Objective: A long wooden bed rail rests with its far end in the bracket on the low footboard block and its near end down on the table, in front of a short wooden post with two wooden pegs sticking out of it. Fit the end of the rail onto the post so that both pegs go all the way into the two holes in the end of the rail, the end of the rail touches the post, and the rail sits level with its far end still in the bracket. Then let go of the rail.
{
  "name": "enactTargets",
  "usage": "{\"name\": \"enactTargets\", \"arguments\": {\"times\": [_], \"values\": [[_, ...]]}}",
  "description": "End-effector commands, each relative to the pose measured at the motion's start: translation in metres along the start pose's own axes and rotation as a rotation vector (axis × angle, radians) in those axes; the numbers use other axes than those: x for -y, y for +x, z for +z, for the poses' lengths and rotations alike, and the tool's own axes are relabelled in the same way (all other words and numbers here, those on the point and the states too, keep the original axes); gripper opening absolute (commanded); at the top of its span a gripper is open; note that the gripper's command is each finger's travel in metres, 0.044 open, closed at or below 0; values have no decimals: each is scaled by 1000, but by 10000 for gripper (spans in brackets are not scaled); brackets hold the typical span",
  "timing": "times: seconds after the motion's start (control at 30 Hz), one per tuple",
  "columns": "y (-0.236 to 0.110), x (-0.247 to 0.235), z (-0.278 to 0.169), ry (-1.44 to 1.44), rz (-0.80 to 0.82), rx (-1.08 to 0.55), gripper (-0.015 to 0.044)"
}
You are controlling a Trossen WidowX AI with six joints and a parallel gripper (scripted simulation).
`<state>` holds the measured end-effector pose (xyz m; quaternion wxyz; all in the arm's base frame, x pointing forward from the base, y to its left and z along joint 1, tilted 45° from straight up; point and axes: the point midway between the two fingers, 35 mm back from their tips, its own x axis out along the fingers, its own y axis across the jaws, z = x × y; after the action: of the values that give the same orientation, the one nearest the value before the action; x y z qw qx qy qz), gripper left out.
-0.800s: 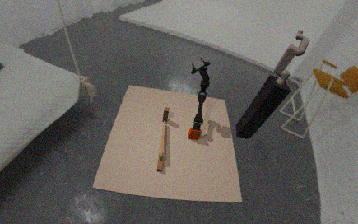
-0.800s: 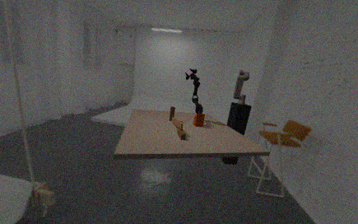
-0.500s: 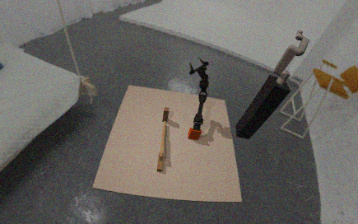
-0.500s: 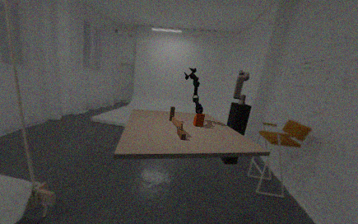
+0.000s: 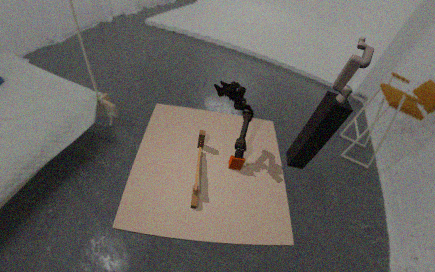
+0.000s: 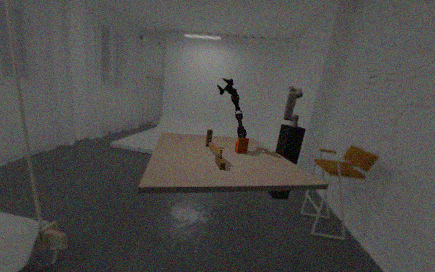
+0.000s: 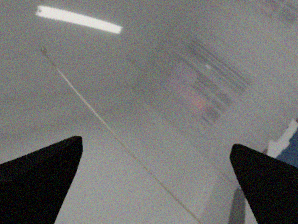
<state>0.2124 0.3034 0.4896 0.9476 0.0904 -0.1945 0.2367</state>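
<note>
The long wooden rail point(image 5: 198, 170) point(image 6: 215, 150) lies on the table point(image 5: 246, 215) point(image 6: 186, 165), left of the arm's orange base point(image 5: 236, 162) point(image 6: 241, 145). One end is at the short upright post point(image 5: 202, 136) point(image 6: 209, 137). The other end is at the low footboard block point(image 5: 195, 202) point(image 6: 221, 164). The pegs and holes are too small to see. My gripper point(image 5: 221, 89) point(image 6: 224, 85) point(image 7: 158, 148) is open and empty. It is raised high above the table behind the base, far from the rail. The wrist view shows mostly wall and a ceiling light between the two dark fingers.
A dark pedestal point(image 5: 318, 131) point(image 6: 290, 142) with a grey arm on it stands right of the table. An orange folding chair point(image 5: 413, 97) point(image 6: 348, 162) stands further right. A rope point(image 5: 88, 60) hangs at the left beside a white platform point(image 5: 21, 130).
</note>
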Motion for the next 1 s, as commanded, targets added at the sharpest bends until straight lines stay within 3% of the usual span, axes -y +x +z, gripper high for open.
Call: {"name": "enactTargets", "arguments": {"times": [0.0, 0.23, 0.47, 0.73, 0.97], "values": [[17, 2, -72, -237, 7, -183, 440], [27, 35, -179, -616, 3, -504, 440], [6, 93, -282, -957, 57, -885, 440], [-52, 180, -368, -1286, 202, -1389, 440], [-126, 251, -408, -1439, 456, -1862, 440]]}}
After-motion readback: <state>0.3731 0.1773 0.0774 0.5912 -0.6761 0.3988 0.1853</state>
